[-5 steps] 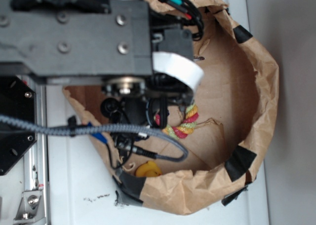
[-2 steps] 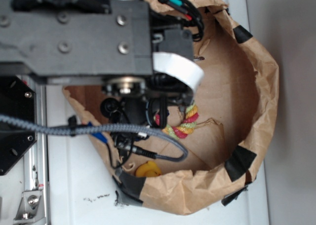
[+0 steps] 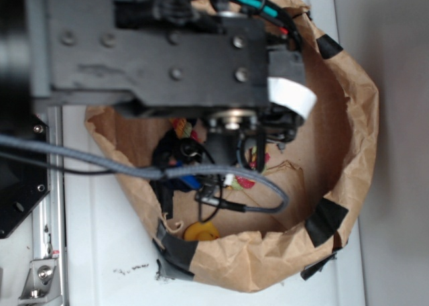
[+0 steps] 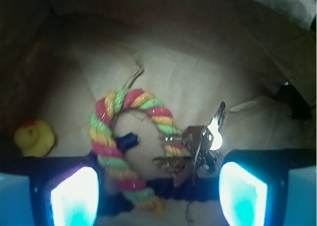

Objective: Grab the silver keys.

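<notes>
The silver keys show in the wrist view as a small shiny bunch with some brass-toned ones. They lie on the brown paper floor against the right end of the multicoloured braided rope. My gripper is open and hangs above them. Its right finger is just right of the keys, and its left finger is beyond the rope's left side. Keys and part of the rope lie between the fingers, untouched. In the exterior view the arm covers the keys.
Everything sits inside a brown paper bag rolled down into a bowl with black tape patches. A yellow duck-like piece lies at the left, seen in the exterior view as the yellow piece. A small blue item lies inside the rope loop.
The arm has swung to the right, further over the bag. It now covers most of the rope that showed before. The yellow piece has not moved.
</notes>
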`<state>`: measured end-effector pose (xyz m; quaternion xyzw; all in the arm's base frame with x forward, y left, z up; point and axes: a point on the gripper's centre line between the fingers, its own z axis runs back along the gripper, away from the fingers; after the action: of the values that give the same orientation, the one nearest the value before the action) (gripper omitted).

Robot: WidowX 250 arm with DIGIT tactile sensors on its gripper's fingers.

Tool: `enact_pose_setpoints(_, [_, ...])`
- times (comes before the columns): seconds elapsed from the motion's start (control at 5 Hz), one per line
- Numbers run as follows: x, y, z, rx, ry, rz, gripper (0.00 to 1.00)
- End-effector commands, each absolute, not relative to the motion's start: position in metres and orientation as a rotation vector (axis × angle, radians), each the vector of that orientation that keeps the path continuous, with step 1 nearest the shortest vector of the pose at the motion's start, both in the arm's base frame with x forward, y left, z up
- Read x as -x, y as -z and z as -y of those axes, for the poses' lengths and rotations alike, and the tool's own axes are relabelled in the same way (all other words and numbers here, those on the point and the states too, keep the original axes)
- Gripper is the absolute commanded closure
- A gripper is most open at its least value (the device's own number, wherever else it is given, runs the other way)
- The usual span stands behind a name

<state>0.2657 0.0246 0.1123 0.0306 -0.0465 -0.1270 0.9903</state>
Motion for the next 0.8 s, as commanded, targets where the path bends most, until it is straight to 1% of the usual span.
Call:
enact_pose_setpoints(0.0, [-0.270, -0.094, -0.043, -0.138, 0.155, 0.136, 0.00])
enact_pose_setpoints(0.2, [-0.270, -0.080, -0.055, -0.172, 0.150, 0.119, 0.00])
enact_pose_setpoints(0.4, [-0.271, -0.076, -0.064, -0.175, 0.146, 0.116, 0.00])
enact_pose_setpoints(0.6, [-0.267, -0.077, -0.069, -0.178, 0.150, 0.131, 0.00])
